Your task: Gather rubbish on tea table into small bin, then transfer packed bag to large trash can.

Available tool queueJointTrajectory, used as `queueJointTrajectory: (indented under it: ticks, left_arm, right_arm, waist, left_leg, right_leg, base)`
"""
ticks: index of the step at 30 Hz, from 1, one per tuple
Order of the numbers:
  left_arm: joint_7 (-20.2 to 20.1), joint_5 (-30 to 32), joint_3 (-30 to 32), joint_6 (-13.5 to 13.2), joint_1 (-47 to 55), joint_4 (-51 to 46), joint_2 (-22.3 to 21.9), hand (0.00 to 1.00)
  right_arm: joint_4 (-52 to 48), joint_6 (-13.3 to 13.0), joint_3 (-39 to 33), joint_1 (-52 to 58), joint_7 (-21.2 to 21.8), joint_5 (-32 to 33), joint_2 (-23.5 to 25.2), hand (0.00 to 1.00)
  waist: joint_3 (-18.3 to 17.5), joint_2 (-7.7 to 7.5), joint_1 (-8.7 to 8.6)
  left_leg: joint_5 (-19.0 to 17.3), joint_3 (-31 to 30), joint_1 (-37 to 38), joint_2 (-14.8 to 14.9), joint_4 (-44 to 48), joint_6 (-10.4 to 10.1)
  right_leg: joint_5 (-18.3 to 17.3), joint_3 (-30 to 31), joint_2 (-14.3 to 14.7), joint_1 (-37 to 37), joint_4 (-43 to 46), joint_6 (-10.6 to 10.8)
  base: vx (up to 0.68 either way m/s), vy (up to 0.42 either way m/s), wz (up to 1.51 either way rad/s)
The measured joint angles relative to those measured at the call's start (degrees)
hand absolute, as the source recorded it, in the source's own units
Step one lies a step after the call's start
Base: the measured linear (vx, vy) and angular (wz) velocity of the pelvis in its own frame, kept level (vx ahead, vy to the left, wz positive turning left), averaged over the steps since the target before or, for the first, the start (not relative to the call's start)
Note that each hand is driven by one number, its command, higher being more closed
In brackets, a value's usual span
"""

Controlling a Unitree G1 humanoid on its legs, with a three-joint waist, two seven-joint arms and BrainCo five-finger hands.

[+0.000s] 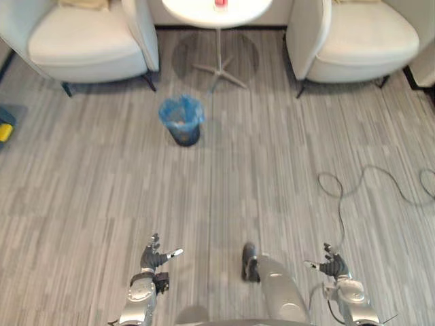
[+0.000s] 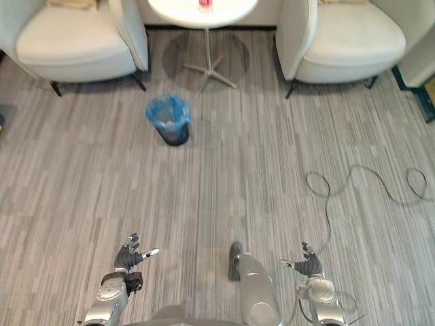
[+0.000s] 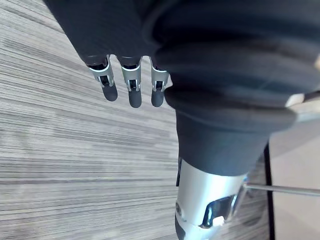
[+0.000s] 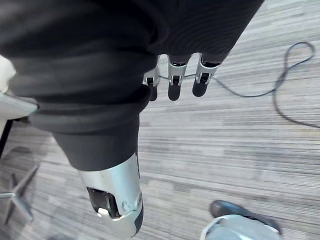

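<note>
Two hands, one bin, one table and two armchairs, seen from the head camera looking down at a grey striped floor [image 1: 238, 190].

Left hand [image 1: 152, 258], at 7 o'clock: fingers [image 3: 130, 93] straight and spread wide, thumb out to the side, holding nothing. It hangs above bare floor.

Right hand [image 1: 332, 265], at 5 o'clock: fingers [image 4: 174, 86] likewise straight and loosely spread, thumb apart, empty. It too hangs over the floor, well apart from every piece of furniture.

One small bin [image 1: 183, 138], at 11 o'clock, stands upright on the floor, well ahead of both hands. It is dark-walled and lined with one blue bag [image 1: 178, 109], whose edge is folded out over the rim. What lies inside is too small to tell.

One round white tea table [image 1: 197, 12], at 12 o'clock, stands on a single thin post with a star-shaped foot, beyond the bin. One small red item [image 1: 219, 3] sits on its top at the view's upper edge; its kind cannot be told.

Two pale armchairs flank the table: one armchair at 10 o'clock [image 1: 88, 42] and one armchair at 2 o'clock [image 1: 367, 37].

One yellow-and-blue object [image 1: 5, 129] shows at the view's edge at 9 o'clock, cut off.
</note>
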Motion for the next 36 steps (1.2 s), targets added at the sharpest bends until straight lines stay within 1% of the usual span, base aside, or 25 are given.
queueJointTrajectory:
  ticks: [2, 4, 5, 6, 7, 8, 10, 11, 12, 13, 14, 16, 17, 19, 21, 22, 23, 24, 25, 27, 28, 30, 33, 35, 36]
  left_arm:
    - [-0.1, 0.0, -0.1, 0.1, 0.9, -2.0, -0.1, 0.0]
    - [0.0, 0.0, 0.1, 0.1, 1.0, -2.4, -0.2, 0.0]
    - [0.0, 0.0, 0.6, 0.2, 1.6, -2.5, -0.8, 0.0]
    - [0.0, 0.0, 0.7, 0.2, 2.2, -2.6, -1.0, 0.0]
    - [0.2, 0.0, 1.5, 0.2, 3.7, -2.8, -1.8, 0.0]
    - [0.3, 0.0, 2.3, 0.4, 4.1, -1.9, -1.5, 0.0]
    - [0.3, 0.0, 3.0, 0.6, 3.5, -1.8, -1.6, 0.0]
    - [0.3, 0.0, 2.8, 0.6, 3.4, -1.8, -1.6, 0.0]
    - [0.3, 0.0, 2.8, 0.6, 2.9, -0.8, -1.5, 0.0]
    - [0.4, -0.1, 2.4, 0.9, 2.5, 0.6, -0.9, 0.0]
    - [0.4, -0.1, 1.9, 1.0, 2.5, 0.9, -0.6, 0.0]
    - [0.6, -0.1, 0.8, 1.0, 2.2, 0.8, -0.1, 0.0]
    - [0.6, -0.1, 0.8, 0.9, 2.0, 0.7, -0.1, 0.0]
    - [0.5, -0.5, 0.8, 0.7, 0.6, 0.8, 0.1, 0.0]
    - [0.5, -0.5, 0.9, 0.7, -0.6, 0.9, 0.0, 0.0]
    - [0.6, -0.5, 0.9, 0.7, -1.2, 1.0, 0.0, 0.0]
    - [0.9, -0.5, 0.9, 0.7, -1.3, 1.1, -0.1, 0.0]
    - [1.4, -0.5, 0.9, 0.7, -1.2, 1.3, -0.1, 0.0]
    - [1.7, -0.4, 1.0, 0.7, -1.3, 2.2, -0.9, 0.0]
    - [1.7, -0.4, 1.1, 0.7, -1.3, 2.4, -1.8, 0.0]
    - [1.6, -0.5, 1.6, 0.8, -1.3, 2.3, -3.2, 0.0]
    - [1.6, -0.4, 1.1, 0.9, -0.8, 2.7, -4.3, 0.0]
    - [1.4, 0.0, -1.4, 0.8, -0.8, 3.2, -5.8, 0.0]
    - [1.5, 0.0, -1.4, 0.8, -0.5, 3.4, -6.3, 0.0]
    - [1.4, 0.1, -1.4, 0.9, 0.2, 4.0, -6.2, 0.0]
  right_arm:
    - [0.5, -0.4, -0.1, -1.2, 0.0, 0.4, 0.4, 0.0]
    - [2.3, -0.2, -0.2, -3.2, -0.3, 0.9, 0.0, 0.0]
    - [3.9, 0.0, -0.1, -4.1, -0.3, 0.9, -0.7, 0.0]
    - [4.3, 0.0, -0.1, -4.2, -0.3, 0.9, -1.1, 0.0]
    - [5.0, 0.1, -0.1, -4.0, -0.3, 0.9, -1.8, 0.0]
    - [5.5, 0.4, 0.0, -4.2, -0.7, 0.9, -1.0, 0.0]
    - [5.7, 0.3, 0.0, -3.6, -0.9, 0.8, -0.6, 0.0]
    - [5.9, 0.3, 0.0, -3.5, -1.0, 0.8, -0.5, 0.0]
    - [6.6, 0.3, -0.1, -3.7, -1.0, 0.8, -0.1, 0.0]
    - [7.6, 0.3, -0.1, -3.5, -1.0, 0.8, 0.7, 0.0]
    - [7.8, 0.3, 0.0, -3.2, -0.9, 0.8, 1.0, 0.0]
    - [7.5, 0.3, 0.2, -1.4, -0.9, 0.7, 2.2, 0.0]
    - [7.4, 0.3, 0.3, -1.2, -0.9, 0.7, 2.5, 0.0]
    - [7.5, 0.3, 1.5, -1.0, -0.9, 0.7, 2.3, 0.0]
    - [7.6, 0.3, 1.5, -0.9, -0.9, 0.7, 2.1, 0.0]
    - [7.5, 0.3, 1.3, -0.3, -1.0, 0.6, 2.2, 0.0]
    - [7.5, 0.5, 1.1, 0.8, -1.0, 0.2, 2.0, 0.0]
    - [7.5, 0.6, 1.2, 1.5, -1.0, 0.1, 2.0, 0.0]
    - [7.5, 1.3, 1.2, 2.0, -1.0, 0.0, 1.6, 0.0]
    - [5.6, 1.5, 1.5, 2.0, -1.0, -0.2, 2.3, 0.0]
    - [3.0, 1.5, 2.1, 2.2, -1.0, -0.2, 2.4, 0.0]
    - [0.6, 1.0, 2.2, 1.9, -1.4, -0.1, 3.6, 0.0]
    - [-1.1, -0.3, 1.1, 2.0, -1.7, 0.2, 4.3, 0.0]
    - [-1.6, -0.4, 0.9, 2.0, -2.3, 0.2, 3.1, 0.0]
    - [-1.1, -0.1, 0.6, 2.0, -2.3, 0.2, 2.6, 0.0]
  waist:
    - [0.4, -0.96, 1.89]
    - [1.0, -1.48, 4.24]
    - [1.1, -1.51, 5.52]
    - [1.0, -1.15, 6.48]
    - [0.2, 0.77, 6.81]
    - [-0.1, -0.26, 6.77]
    - [-1.4, -3.14, 6.53]
    - [-1.5, -4.03, 6.56]
    - [-1.0, -5.03, 6.27]
    - [-0.9, -5.42, 5.27]
    - [-0.8, -5.39, 4.81]
    - [-1.3, -4.37, 3.42]
    - [-1.6, -4.15, 3.2]
    - [-1.5, -3.47, 1.68]
    - [-1.6, -3.51, 0.23]
    - [-1.5, -3.54, -0.51]
    - [-1.8, -3.88, -0.53]
    - [-1.9, -3.99, -0.49]
    - [-2.4, -2.25, -0.36]
    - [-2.5, -1.4, -0.2]
    - [-2.2, -1.07, 0.24]
    - [-1.8, -1.62, 0.91]
    - [-1.5, -2.91, 1.95]
    - [-2.1, -1.28, 2.02]
    - [-2.6, 2.11, 1.86]
  left_leg:
    - [-3.0, 1.2, -8.3, -2.6, -4.9, -0.3]
    - [-3.4, 0.9, -14.2, -6.5, -19.2, -0.9]
    - [-0.2, -1.6, -15.8, -9.8, -36.0, -5.1]
    - [1.6, -2.8, -15.7, -10.2, -43.5, -6.9]
    - [5.1, -4.4, -15.8, -9.1, -51.5, -6.4]
    - [10.9, -4.0, -16.0, -9.9, -46.2, -2.6]
    - [6.5, -1.6, -16.4, -11.8, -41.6, 0.5]
    - [4.8, -0.9, -15.5, -12.5, -41.1, 1.0]
    - [1.7, -0.2, -12.1, -13.4, -40.5, 1.9]
    - [-1.0, -0.6, -7.5, -14.2, -40.4, 2.8]
    - [-2.2, -0.8, -4.8, -14.5, -40.8, 3.0]
    - [-4.5, -2.3, 6.7, -14.9, -47.5, 3.8]
    - [-4.7, -3.0, 8.8, -14.9, -49.4, 4.0]
    - [-4.7, -4.8, 14.4, -13.6, -52.9, 4.0]
    - [-5.0, -7.9, 17.5, -12.3, -54.6, 3.4]
    - [-5.5, -10.3, 18.8, -12.1, -54.7, 2.6]
    - [-7.2, -12.3, 20.3, -11.8, -54.2, -0.2]
    - [-8.3, -13.2, 21.2, -11.5, -53.4, -1.7]
    - [-9.8, -15.7, 21.2, -9.3, -50.4, -2.4]
    - [-7.1, -15.5, 16.2, -8.3, -38.9, -5.6]
    - [-1.2, -13.5, 9.9, -7.4, -26.1, -6.6]
    - [-3.6, -7.0, 4.8, -2.9, -16.9, -6.0]
    - [-6.8, 3.3, 0.9, -1.7, -24.7, -4.9]
    - [-4.0, 5.0, -0.5, -3.6, -38.9, -6.8]
    - [3.7, 3.6, -0.5, -3.8, -46.3, -1.6]
  right_leg:
    - [0.0, 1.6, -0.5, 6.4, -6.2, 0.0]
    - [-1.7, 4.0, -1.9, 10.6, -9.0, 1.3]
    - [-4.2, 6.0, -3.2, 13.2, -10.0, 3.2]
    - [-5.4, 7.0, -3.3, 14.5, -10.4, 3.8]
    - [-8.1, 9.6, -2.0, 17.5, -11.2, 4.3]
    - [-10.8, 11.1, -3.3, 19.5, -9.2, 5.0]
    - [-11.5, 12.8, -6.1, 14.8, 2.9, 5.0]
    - [-11.0, 13.5, -6.9, 12.5, 9.3, 6.3]
    - [-6.1, 14.4, -8.2, 7.7, 24.3, 15.3]
    - [-2.1, 13.3, -9.1, 3.3, 37.8, 21.8]
    - [-2.2, 11.4, -10.0, 1.5, 43.0, 19.9]
    - [-5.7, 1.6, -13.2, -5.2, 47.7, 11.4]
    - [-6.5, -0.4, -13.2, -7.1, 45.7, 10.4]
    - [-8.2, -4.0, -11.5, -12.9, 32.0, 9.8]
    - [-5.2, 0.4, -7.9, -16.6, 15.2, 10.7]
    - [0.4, 6.9, -5.6, -16.8, 2.6, 11.9]
    - [7.7, 11.9, -5.0, -16.6, -3.0, 13.7]
    - [12.3, 12.9, -4.7, -16.0, -2.6, 13.4]
    - [13.6, 12.2, -3.4, -15.7, 1.0, 10.5]
    - [9.9, 8.2, -3.2, -14.6, 3.7, 8.0]
    - [8.9, 7.0, -2.8, -11.8, 2.5, 6.9]
    - [8.0, 5.3, -2.5, -5.1, -1.1, 5.8]
    - [7.3, 2.9, -4.4, 3.1, -6.0, 5.1]
    - [5.5, 2.4, -4.3, 4.1, -6.9, 6.7]
    - [3.0, 2.4, -2.3, 4.7, -6.0, 7.8]
  base:
    - [0.62, -0.055, -0.42]
    - [0.61, 0.035, -0.64]
    - [0.62, 0.093, -0.7]
    - [0.64, 0.165, -0.93]
    - [0.68, 0.248, -0.73]
    - [0.69, 0.26, -0.56]
    - [0.8, 0.275, -0.15]
    - [0.87, 0.281, -0.18]
    - [0.56, 0.178, -0.12]
    - [0.69, 0.2, -0.05]
    - [0.67, 0.158, 0.08]
    - [0.71, 0.114, 0.17]
    - [0.62, 0.028, 0.44]
    - [0.69, -0.053, 0.53]
    - [0.63, -0.126, 0.78]
    - [0.61, -0.187, 1.18]
    - [0.61, -0.213, 1.21]
    - [0.66, -0.287, 1.14]
    - [0.66, -0.319, 0.87]
    - [0.61, -0.31, 0.88]
    - [0.52, -0.277, 0.75]
    - [0.53, -0.253, 0.56]
    - [0.43, -0.142, 0.45]
    - [0.24, 0.004, 0.11]
    - [0.24, 0.054, 0.02]
